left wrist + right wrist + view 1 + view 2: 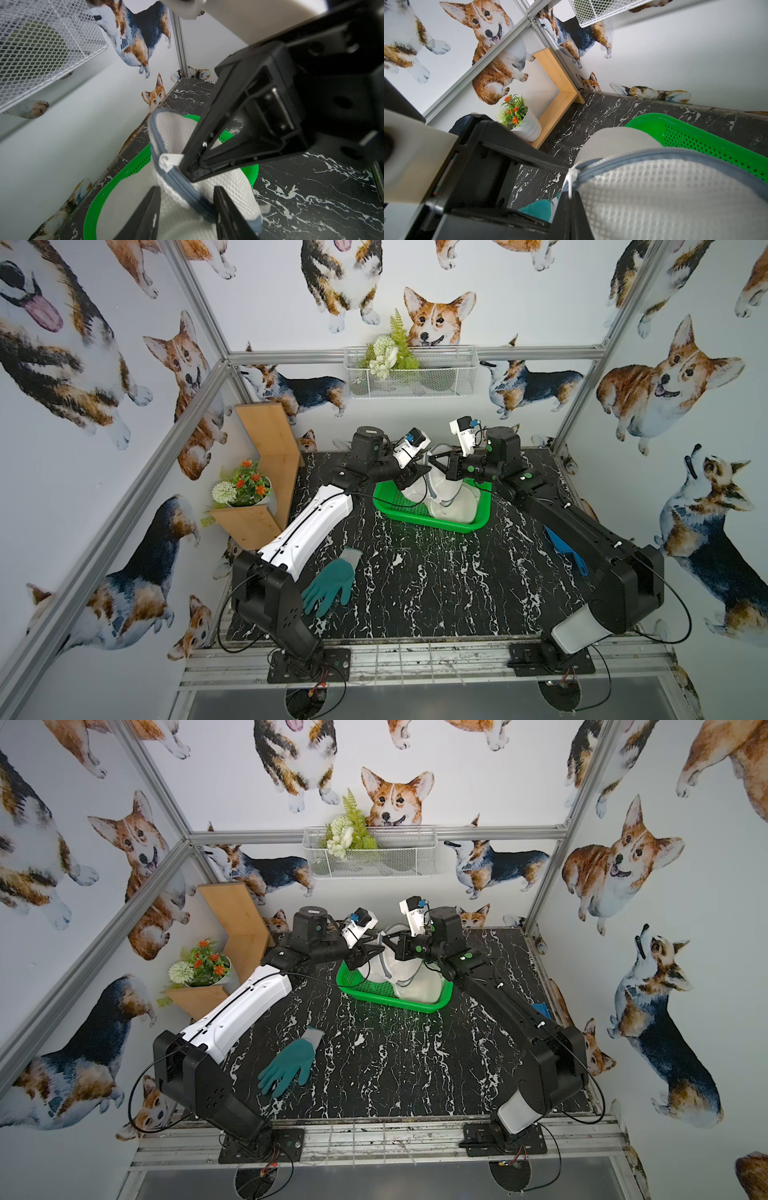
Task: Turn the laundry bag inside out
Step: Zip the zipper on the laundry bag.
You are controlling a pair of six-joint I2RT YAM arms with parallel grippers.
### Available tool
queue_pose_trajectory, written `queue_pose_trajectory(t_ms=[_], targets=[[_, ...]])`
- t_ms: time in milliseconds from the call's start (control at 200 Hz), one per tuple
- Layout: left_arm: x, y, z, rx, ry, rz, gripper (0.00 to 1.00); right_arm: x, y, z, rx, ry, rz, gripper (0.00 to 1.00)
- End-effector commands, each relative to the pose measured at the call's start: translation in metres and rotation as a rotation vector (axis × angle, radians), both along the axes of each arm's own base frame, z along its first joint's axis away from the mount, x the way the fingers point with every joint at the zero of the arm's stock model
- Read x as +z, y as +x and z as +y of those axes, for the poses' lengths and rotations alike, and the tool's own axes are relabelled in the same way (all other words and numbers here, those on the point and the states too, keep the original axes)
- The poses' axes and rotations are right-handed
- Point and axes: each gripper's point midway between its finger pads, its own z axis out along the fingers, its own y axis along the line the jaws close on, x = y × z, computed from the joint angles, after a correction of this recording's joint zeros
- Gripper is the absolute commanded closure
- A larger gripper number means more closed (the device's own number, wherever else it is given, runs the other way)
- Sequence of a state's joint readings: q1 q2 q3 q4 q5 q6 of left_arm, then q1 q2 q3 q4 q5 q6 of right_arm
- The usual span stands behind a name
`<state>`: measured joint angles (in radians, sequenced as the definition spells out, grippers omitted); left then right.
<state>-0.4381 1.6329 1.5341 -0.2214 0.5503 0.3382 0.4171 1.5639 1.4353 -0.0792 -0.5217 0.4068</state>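
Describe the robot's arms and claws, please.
Both are chains of boxy black segments with green dots at joints and black cables alongside. The left arm wears a long white shell; the right arm a short one near its base. The left gripper and right gripper have two black triangular fingers.

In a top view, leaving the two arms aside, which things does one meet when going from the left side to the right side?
From the left: flower pot → teal glove → green basket, holding the laundry bag → blue tool.
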Motion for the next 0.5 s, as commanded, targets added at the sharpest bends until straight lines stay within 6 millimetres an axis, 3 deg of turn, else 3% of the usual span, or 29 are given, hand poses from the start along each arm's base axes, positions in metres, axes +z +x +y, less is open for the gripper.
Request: queue_pose_trajectory(t_ms=[0, 280, 495], targets=[[-0.004, 0.003, 0.003, 0.028, 0.027, 0.007, 0.61, 0.020, -0.002, 0.003, 0.020, 0.022, -0.069, 1.00], [-0.008, 0.013, 0.009, 0.090, 0.054, -0.007, 0.66, 0.025, -0.006, 0.007, 0.054, 0.031, -0.088, 1.00], [-0.001, 0.015, 0.007, 0.087, 0.036, -0.040, 0.96, 0.028, -0.004, 0.005, 0.040, 0.022, -0.094, 1.00]])
